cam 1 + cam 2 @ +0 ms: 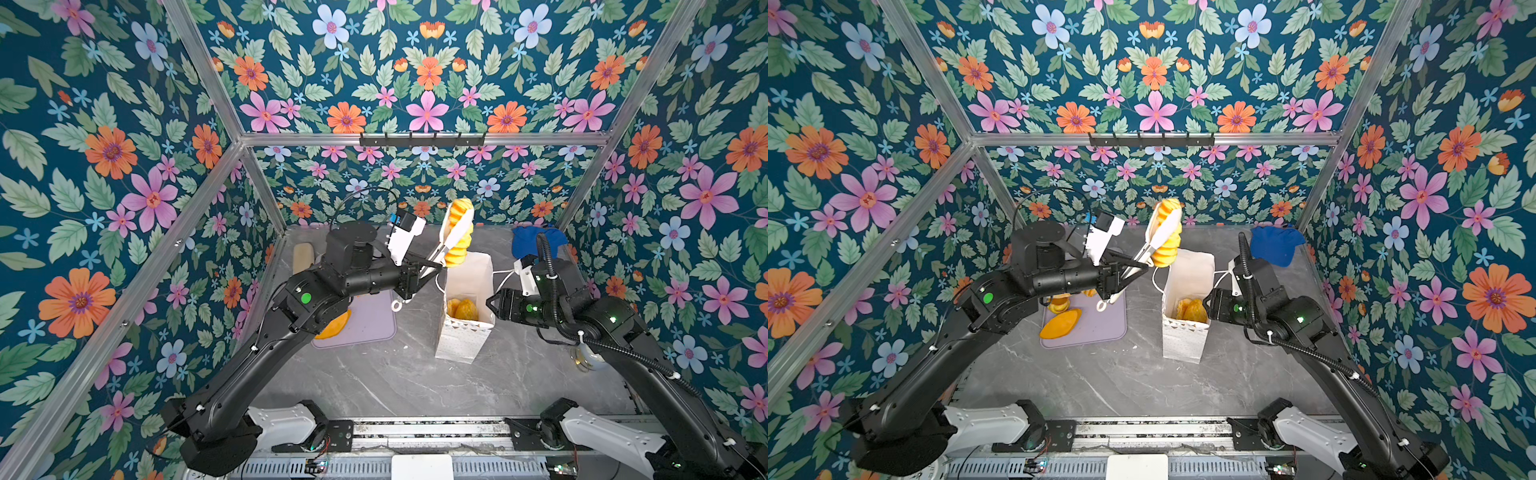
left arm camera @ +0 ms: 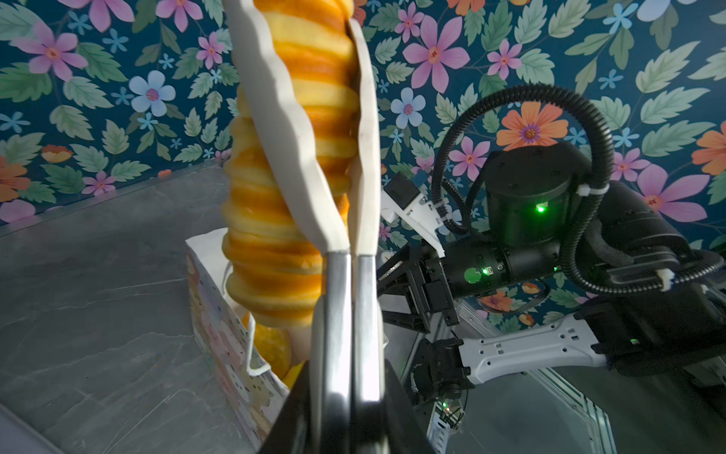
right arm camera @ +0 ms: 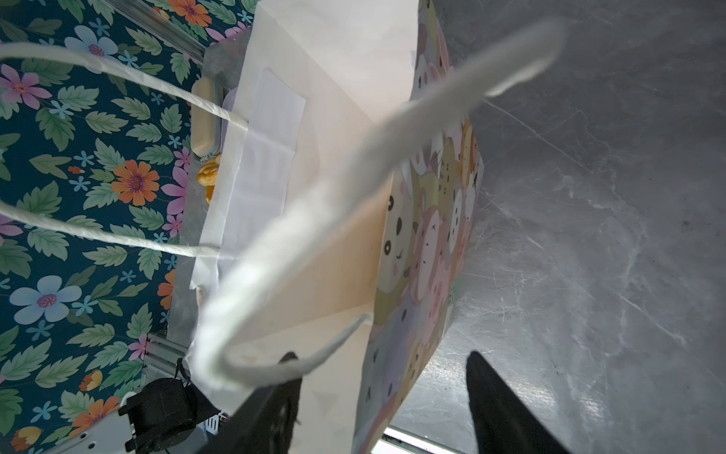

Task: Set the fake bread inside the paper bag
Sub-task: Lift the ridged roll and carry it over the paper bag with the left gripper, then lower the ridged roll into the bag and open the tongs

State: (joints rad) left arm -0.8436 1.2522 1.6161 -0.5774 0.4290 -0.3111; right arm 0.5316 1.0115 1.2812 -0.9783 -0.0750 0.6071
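The left end effector (image 1: 420,272) is clamped on metal tongs with white silicone tips (image 1: 455,237), which pinch a ridged golden-yellow toy loaf (image 1: 458,251) upright just above the tall white paper bag (image 1: 457,345). The right end effector (image 3: 381,353) gapes wide astride the bag's rim. Golden pastries (image 1: 463,309) lie inside.

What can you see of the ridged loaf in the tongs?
The ridged loaf is a long, glossy toy pastry banded in yellow and orange ridges, plastic-looking. It hangs nearly upright, clamped along its upper part between the white paddles of the tongs, which the left gripper squeezes shut. Its lower end is over the open mouth of the paper bag, above pastries already inside; whether it touches the rim is unclear.
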